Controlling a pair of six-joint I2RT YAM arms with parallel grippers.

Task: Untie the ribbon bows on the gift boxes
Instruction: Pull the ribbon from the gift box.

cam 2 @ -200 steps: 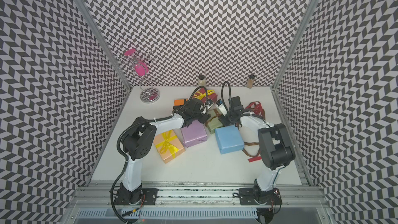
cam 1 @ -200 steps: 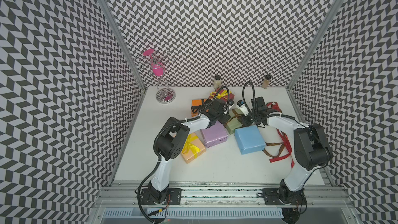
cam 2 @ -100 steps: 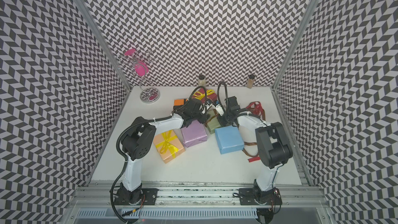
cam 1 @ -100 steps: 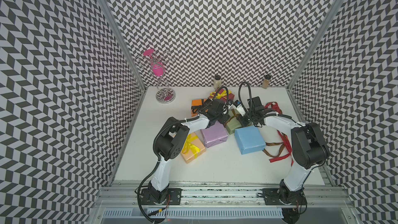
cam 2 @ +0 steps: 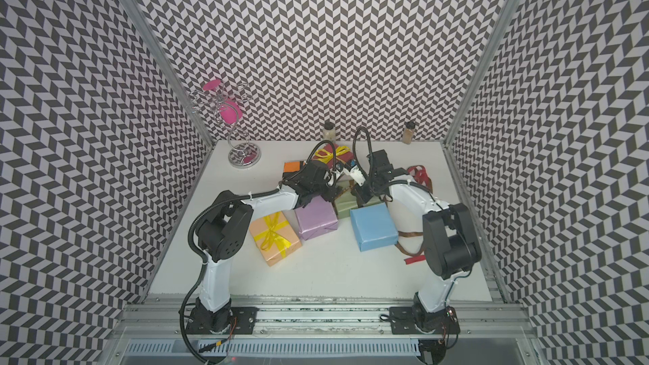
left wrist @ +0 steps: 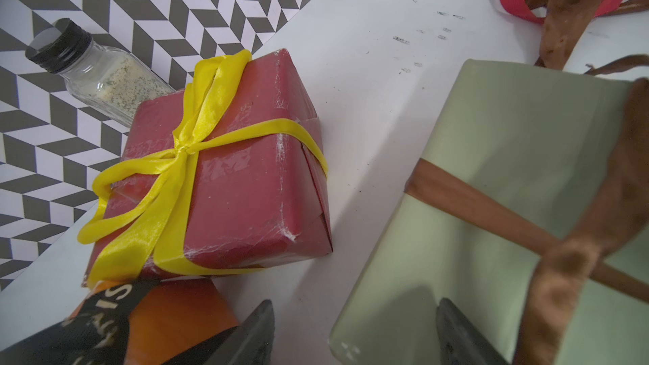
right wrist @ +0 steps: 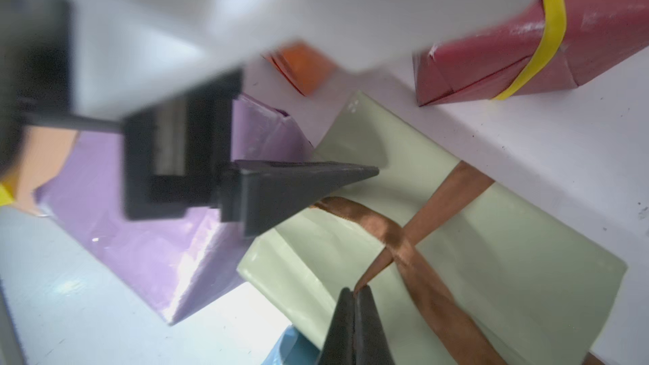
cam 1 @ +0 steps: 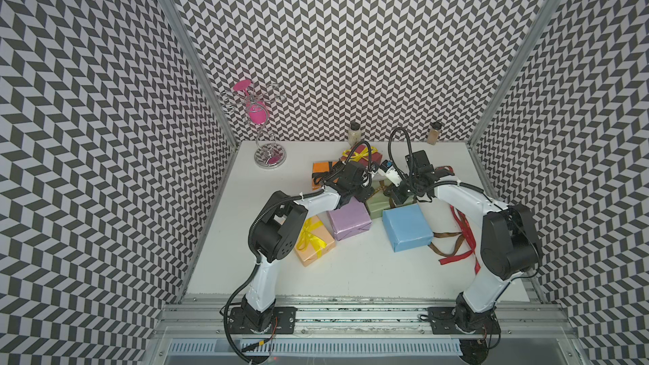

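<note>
Right wrist view: my right claw [right wrist: 356, 292] pinches the brown ribbon [right wrist: 404, 240] on the green box [right wrist: 509, 265]; left claw [left wrist: 355, 305] spread. Unpinned, the box may follow my pull.

Pale spice jar [cam 1: 354, 132] and tan spice jar [cam 1: 434, 134] stand at the back wall [cam 1: 351, 47]. Wire stand [cam 1: 269, 160] bearing pink glass [cam 1: 256, 117] occupies tabletop [cam 1: 351, 268] corner.

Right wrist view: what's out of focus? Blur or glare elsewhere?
Right wrist view: the left arm's white casing is close and defocused; sage green box sharp. Left wrist view: brown ribbon knot smeared, dark red box crisp with glossy highlights. Both top views: even light, soft shadows.
</note>
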